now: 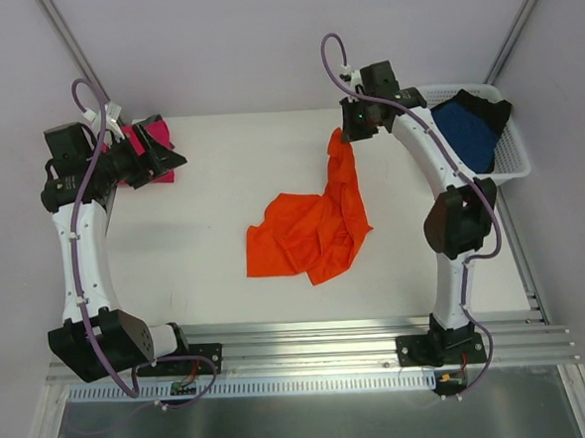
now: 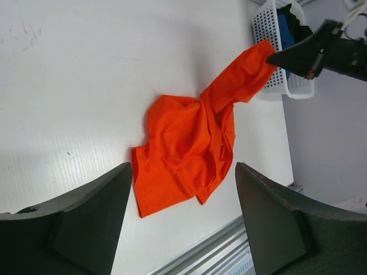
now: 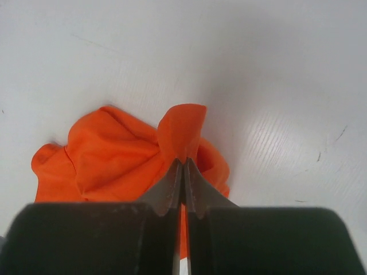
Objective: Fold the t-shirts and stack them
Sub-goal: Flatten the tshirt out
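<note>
The orange shirt [image 1: 313, 233] is lying crumpled in the middle of the white worktop [image 1: 213, 214]. One end of it is hanging from the right pincer [image 3: 183, 164], which is pinching it tight between closed fingers.

The shirt is looking soft, thin and light. It is sagging and bunching wherever nothing is holding it, so one pinch is only making a long floppy strip. I think it is needing two holds, far apart, at the shoulders or along the bottom edge, to pull it flat. The cloth is not looking slippery or easy to break.

The left pincer [image 2: 182, 171] is standing wide open with nothing in it, over by the pink shirt [image 1: 157, 140] at the far left corner. The blue shirt [image 1: 471, 134] and the black shirt [image 1: 491, 103] are sitting in the white basket [image 1: 513, 169] at the far right.

The worktop is looking smooth and flat, with bare space around the orange shirt for spreading it. Plain pale walls are standing around it.
</note>
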